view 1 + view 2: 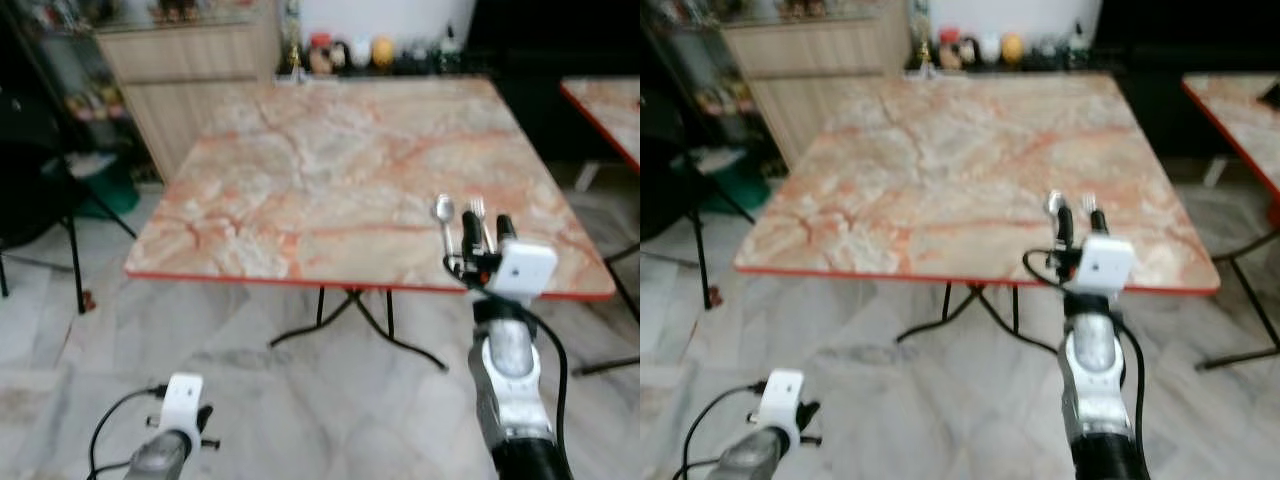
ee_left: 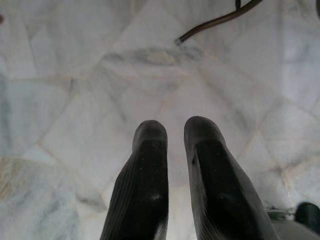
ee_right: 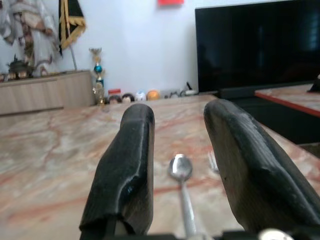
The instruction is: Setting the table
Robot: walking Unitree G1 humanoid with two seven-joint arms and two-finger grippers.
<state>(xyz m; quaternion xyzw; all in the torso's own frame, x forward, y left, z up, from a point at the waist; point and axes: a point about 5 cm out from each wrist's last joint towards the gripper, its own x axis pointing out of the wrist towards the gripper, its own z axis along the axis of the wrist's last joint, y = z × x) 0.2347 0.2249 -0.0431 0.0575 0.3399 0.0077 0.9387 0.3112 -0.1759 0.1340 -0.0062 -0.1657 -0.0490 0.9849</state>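
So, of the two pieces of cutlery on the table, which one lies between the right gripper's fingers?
The spoon: it lies between the open right gripper fingers, while the fork lies off to one side.

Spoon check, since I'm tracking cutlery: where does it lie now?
The spoon lies on the marble table near its front right edge, beside the fork, just ahead of the open right claw.

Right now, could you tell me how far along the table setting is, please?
Done: a spoon and a fork lie side by side on the table near its front edge. In hand: nothing; the right gripper hovers over them, jaws open. Left: no plates or cups on the table yet; the left gripper hangs idle.
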